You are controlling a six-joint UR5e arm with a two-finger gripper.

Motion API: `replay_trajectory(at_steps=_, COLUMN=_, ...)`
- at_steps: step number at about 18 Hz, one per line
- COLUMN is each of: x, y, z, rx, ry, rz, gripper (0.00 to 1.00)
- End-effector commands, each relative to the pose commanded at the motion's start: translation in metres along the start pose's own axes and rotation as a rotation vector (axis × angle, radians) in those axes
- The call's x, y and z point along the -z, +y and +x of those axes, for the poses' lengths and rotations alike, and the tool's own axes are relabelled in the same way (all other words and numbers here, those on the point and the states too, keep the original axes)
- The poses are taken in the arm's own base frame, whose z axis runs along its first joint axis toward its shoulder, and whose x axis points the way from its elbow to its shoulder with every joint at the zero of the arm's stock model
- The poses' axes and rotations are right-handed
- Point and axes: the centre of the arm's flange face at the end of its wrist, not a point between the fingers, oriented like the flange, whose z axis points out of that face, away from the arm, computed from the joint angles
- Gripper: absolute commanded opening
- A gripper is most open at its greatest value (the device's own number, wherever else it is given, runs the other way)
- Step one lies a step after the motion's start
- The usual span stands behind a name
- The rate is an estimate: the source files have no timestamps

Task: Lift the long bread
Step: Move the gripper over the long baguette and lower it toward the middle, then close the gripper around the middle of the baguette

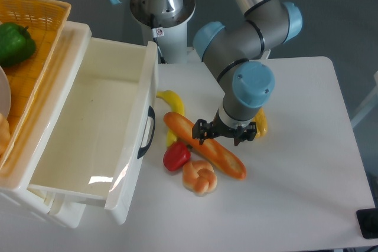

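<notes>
The long bread (205, 146), a glossy orange-brown baguette with pale slashes, lies diagonally on the white table (307, 163), from upper left to lower right. My gripper (224, 136) hangs right over its middle and right flank, black fingers spread wide and pointing down. It is open with nothing held; whether the fingertips touch the loaf I cannot tell.
A yellow banana (172, 103) lies behind the bread's left end. A red pepper (176, 156) and a knotted tan bun (199, 176) sit by its front. A yellow item (260, 124) peeks out behind the wrist. An open white drawer (94, 128) and wicker basket (35, 33) stand left.
</notes>
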Motion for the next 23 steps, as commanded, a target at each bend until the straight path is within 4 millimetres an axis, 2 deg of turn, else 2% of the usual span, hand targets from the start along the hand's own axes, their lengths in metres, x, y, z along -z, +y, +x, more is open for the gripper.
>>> replay_trajectory(at_steps=3, x=-0.008, y=-0.006, z=0.004, rx=-0.012, ry=-0.003, rz=-0.008, gripper=1.0)
replay_trajectory(at_steps=9, x=-0.045, y=-0.005, z=0.013, rx=-0.022, ry=0.013, rz=-0.073, gripper=1.0)
replay_trajectory(at_steps=15, x=-0.056, y=-0.001, z=0.013, rx=-0.002, ry=-0.031, rz=-0.114, gripper=1.0)
replay_trajectory(at_steps=23, x=-0.06, y=-0.001, z=0.011, rx=0.013, ry=-0.04, rz=-0.122, gripper=1.0)
